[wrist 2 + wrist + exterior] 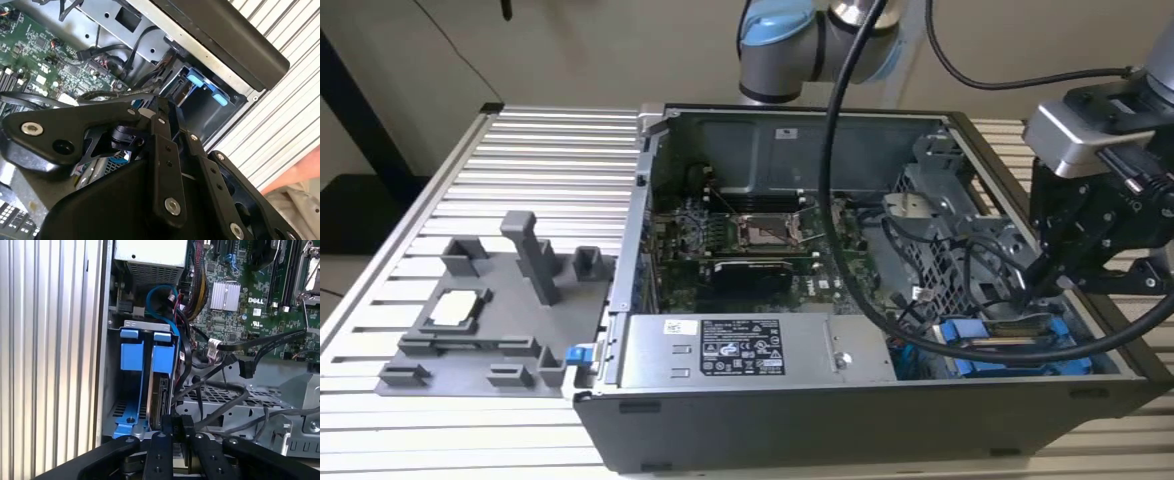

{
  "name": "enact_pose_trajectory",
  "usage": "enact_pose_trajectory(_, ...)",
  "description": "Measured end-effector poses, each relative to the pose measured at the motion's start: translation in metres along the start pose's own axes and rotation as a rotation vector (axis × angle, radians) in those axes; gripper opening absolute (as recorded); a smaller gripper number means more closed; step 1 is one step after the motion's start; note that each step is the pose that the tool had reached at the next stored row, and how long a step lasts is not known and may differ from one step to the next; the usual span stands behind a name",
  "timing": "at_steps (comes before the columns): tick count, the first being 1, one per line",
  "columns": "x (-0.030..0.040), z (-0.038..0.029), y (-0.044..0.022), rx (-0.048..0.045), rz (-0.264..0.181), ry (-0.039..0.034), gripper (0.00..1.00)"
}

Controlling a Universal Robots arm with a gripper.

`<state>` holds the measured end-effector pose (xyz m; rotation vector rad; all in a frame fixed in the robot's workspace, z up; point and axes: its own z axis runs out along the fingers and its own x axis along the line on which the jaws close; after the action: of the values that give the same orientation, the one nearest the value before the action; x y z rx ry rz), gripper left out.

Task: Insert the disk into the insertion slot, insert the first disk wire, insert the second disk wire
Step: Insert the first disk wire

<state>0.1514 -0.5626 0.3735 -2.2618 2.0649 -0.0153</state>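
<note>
My black tool (178,427) sits at the end of the silver-grey disk in blue plastic carrier (162,390), which is seated in the narrow grey metal cage slot (149,324). It is clenched.

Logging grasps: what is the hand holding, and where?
Cannot tell: the hand hangs at a small black plug beside the blue-framed silver-grey disk; contact is hidden.
</note>
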Motion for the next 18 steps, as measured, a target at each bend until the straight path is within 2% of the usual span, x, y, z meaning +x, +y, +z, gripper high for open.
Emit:
enact_pose_trajectory(7, 0.0012, 0.0047, -0.0101, -0.0475, 0.002, -0.0042, 0.19)
enact_pose_trajectory(9, 0.0014, 0.0062, -0.0121, -0.0576, 0.003, -0.0054, 0.19)
enact_pose_trajectory(18, 0.0020, 0.0085, -0.0121, -0.0580, 0.004, -0.0055, 0.19)
